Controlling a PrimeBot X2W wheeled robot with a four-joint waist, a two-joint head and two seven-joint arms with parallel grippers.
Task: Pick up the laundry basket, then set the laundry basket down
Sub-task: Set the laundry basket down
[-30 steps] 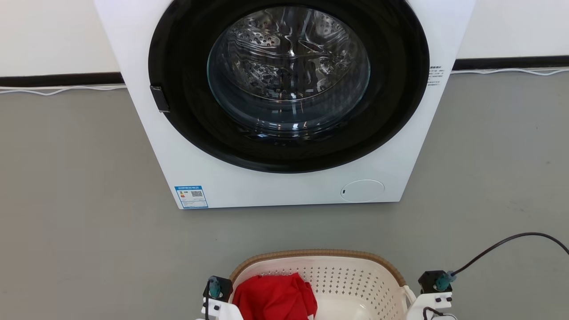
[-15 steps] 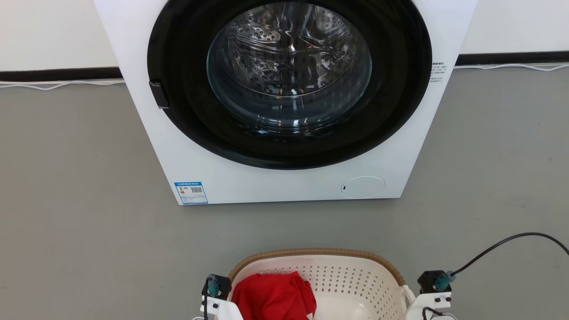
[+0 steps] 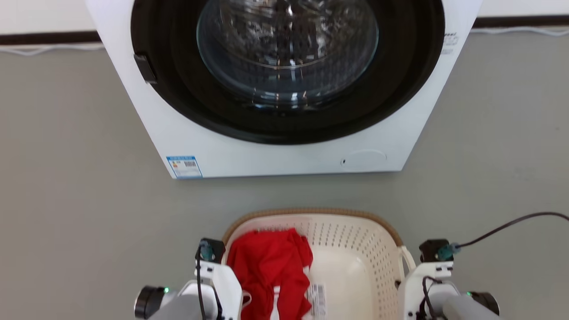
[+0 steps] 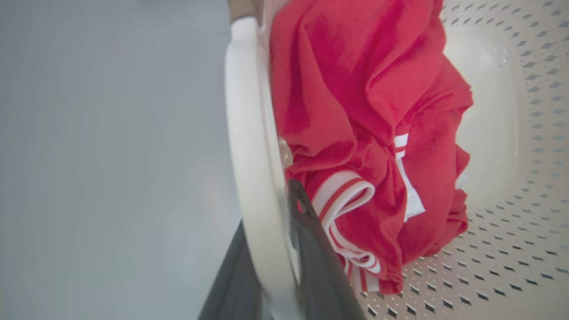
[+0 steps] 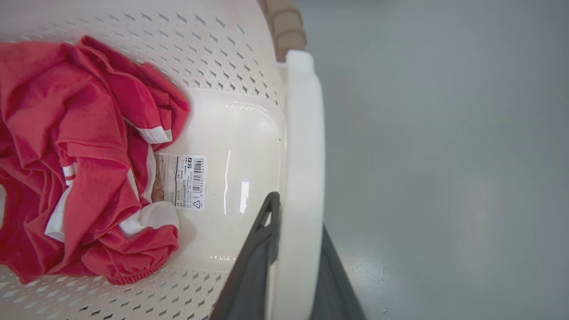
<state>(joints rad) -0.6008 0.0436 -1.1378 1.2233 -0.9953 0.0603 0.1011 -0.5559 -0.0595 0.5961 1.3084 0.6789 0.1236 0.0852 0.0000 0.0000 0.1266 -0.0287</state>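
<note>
In the head view, the laundry basket (image 3: 355,244) was seen at 6 o'clock over the grey floor (image 3: 80,200). Whether it was resting there could not be told. The white washer (image 3: 266,155) was seen at 12 o'clock, apart from it. The left pincer (image 4: 269,222) was clenched on the left loop handle (image 4: 249,133), the white loop being held between its dark fingers (image 4: 320,266). A crumpled red garment (image 3: 269,262) with white stripes was laid in the basket's left half. A barcode sticker (image 3: 316,298) was seen on the inner bottom, just beside the garment at 3 o'clock. The right pincer (image 5: 298,218) was likewise clenched on the right loop handle (image 5: 304,133). A dark cable (image 3: 502,226) was trailed from that wrist toward 2 o'clock.
</note>
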